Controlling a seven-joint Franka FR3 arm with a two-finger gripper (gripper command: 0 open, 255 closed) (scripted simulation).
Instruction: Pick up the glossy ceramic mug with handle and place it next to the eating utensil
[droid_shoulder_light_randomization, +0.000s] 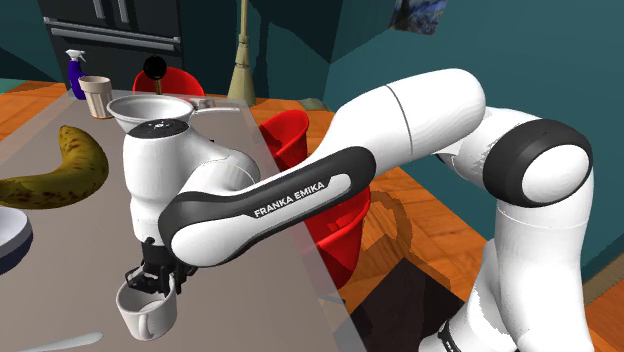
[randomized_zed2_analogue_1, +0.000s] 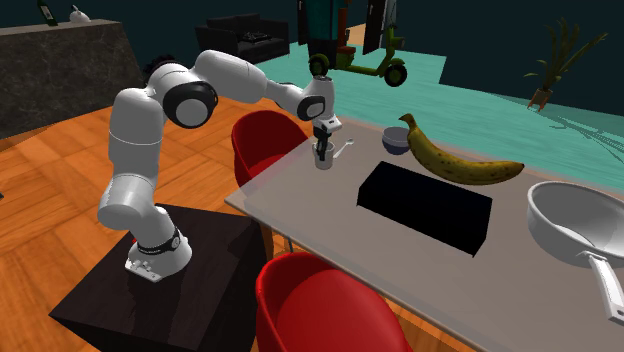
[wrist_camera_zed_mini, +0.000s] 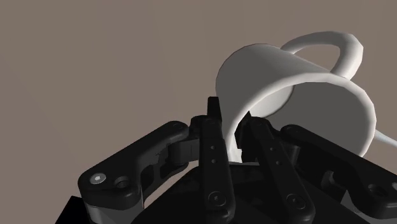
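Simulated kitchen scene: a white robot arm's black two-finger hand (droid_shoulder_light_randomization: 152, 278) is clamped on the rim wall of a glossy white ceramic mug with a loop handle (droid_shoulder_light_randomization: 147, 312), near the edge of a flat grey surface (randomized_zed2_analogue_1: 500, 280). In the wrist view one finger (wrist_camera_zed_mini: 213, 146) sits outside the wall and the other inside. The mug leans off to one side of the hand, handle pointing away. We can't tell whether its base touches the surface or hangs just above. In the second exterior view a slim pale utensil (randomized_zed2_analogue_1: 346, 148), prob. a spoon, lies just beside the mug, w/ a small grey bowl (randomized_zed2_analogue_1: 395, 141) and a brown-spotted yellow banana (randomized_zed2_analogue_1: 455, 160) beyond it. Risks as we judge them: the pinch covers only a thin strip of slick glaze, so the mug could swivel between the pads or slip out if the arm jolts. As it sits at a slant in the grip, letting go w/o levelling could land it on the edge of its base and tip it over. The utensil is so close that a careless set-down could land on it or knock it away; too much sideways travel could bump the bowl. The surface edge is also near, w/ a red chair (droid_shoulder_light_randomization: 290, 135) beside it, so drift that way could mean a fall.
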